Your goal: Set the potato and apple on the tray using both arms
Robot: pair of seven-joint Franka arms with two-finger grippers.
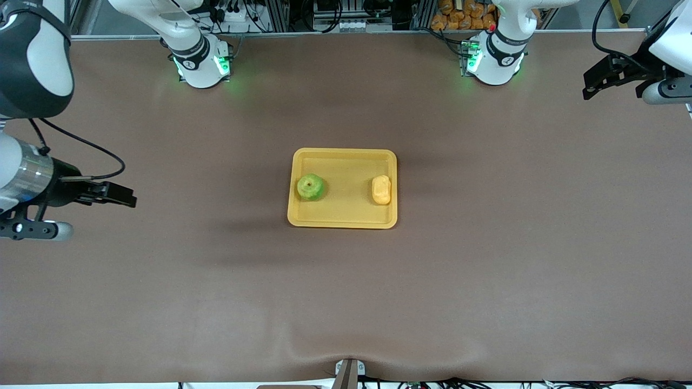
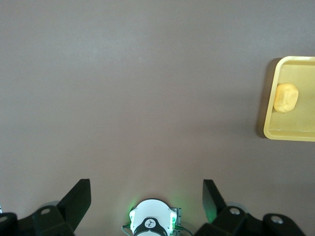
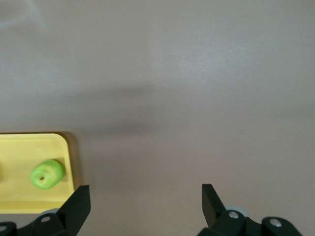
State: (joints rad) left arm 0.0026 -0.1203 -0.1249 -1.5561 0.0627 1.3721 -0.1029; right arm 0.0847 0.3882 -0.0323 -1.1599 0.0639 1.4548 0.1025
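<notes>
Resting on the tray (image 1: 343, 220): apple (image 1: 310, 187) toward the right arm's end, potato (image 1: 381, 190) toward the left's. Hovering well apart over bare table, spread wide and empty: left gripper (image 1: 599, 82), right gripper (image 1: 121, 195).

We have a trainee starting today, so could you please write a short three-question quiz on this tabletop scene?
1. True or false: the apple and the potato touch each other.
2. Which item lies toward the left arm's end of the tray? A) apple B) potato
3. Fill in: the left gripper and the right gripper are both ____ and hold nothing.

Key: 1 false, they lie apart on the tray; 2 B; 3 open, each over bare table at its own arm's end.
</notes>
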